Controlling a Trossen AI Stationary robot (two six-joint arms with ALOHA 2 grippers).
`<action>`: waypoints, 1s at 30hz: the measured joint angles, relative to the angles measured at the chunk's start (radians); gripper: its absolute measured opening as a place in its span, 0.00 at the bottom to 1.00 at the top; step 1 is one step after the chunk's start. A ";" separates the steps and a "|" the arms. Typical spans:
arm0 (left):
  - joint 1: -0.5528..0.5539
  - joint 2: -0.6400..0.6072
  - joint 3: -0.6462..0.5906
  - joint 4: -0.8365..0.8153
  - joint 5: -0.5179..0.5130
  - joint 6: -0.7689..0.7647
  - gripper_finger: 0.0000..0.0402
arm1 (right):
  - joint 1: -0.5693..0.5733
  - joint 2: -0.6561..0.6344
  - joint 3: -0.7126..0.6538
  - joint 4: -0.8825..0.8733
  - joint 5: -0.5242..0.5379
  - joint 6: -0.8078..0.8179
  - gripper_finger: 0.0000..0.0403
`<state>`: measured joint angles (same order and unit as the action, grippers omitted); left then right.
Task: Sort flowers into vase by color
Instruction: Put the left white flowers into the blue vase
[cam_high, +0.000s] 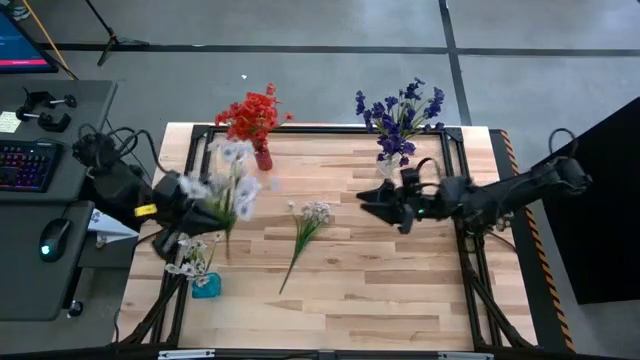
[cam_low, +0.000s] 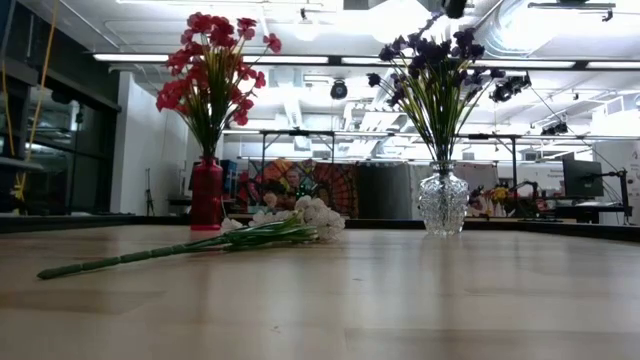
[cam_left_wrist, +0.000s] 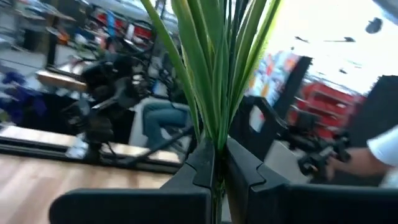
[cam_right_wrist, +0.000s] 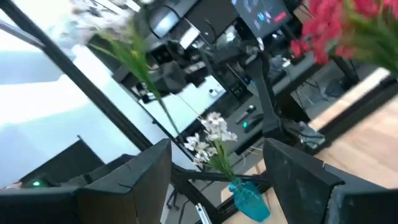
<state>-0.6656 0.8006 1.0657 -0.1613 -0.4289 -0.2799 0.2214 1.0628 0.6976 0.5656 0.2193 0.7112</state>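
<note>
The left gripper hangs above the table's left edge, its fingers clamped tight on the green stems of a white sprig; the left wrist view shows the stems pinched between the two dark fingers. The blossoms blur in the high view, so their exact spread is hard to make out. Just below that gripper, near the table's front left corner, a small blue vase already holds a few white flowers; the right wrist view shows the same blue vase with its white blossoms.

A second white sprig lies flat near the middle of the table, blossoms toward the far edge and stem running toward the near one. In the low view it stretches across the wood, with nothing between it and the camera.

At the far edge, toward the left, a red vase carries red flowers. Toward the far right corner a clear glass vase holds purple flowers.

The right gripper hovers over the table's right half, just in front of the glass vase, its fingers spread wide and holding nothing. A desk with a keyboard and a mouse stands beyond the table's left edge.
</note>
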 joint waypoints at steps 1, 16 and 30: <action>-0.030 -0.011 0.000 -0.009 -0.007 0.000 0.00 | 0.009 0.036 0.016 0.007 0.014 0.009 0.60; -0.456 -0.144 0.000 -0.172 0.024 0.120 0.00 | 0.104 0.497 0.550 -0.098 0.008 -0.045 0.60; -0.686 -0.206 -0.157 -0.028 -0.087 0.229 0.00 | 0.119 0.593 0.728 -0.346 0.006 0.027 0.60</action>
<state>-1.3518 0.5945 0.9084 -0.1894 -0.5161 -0.0512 0.3407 1.6562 1.4258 0.2200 0.2253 0.7385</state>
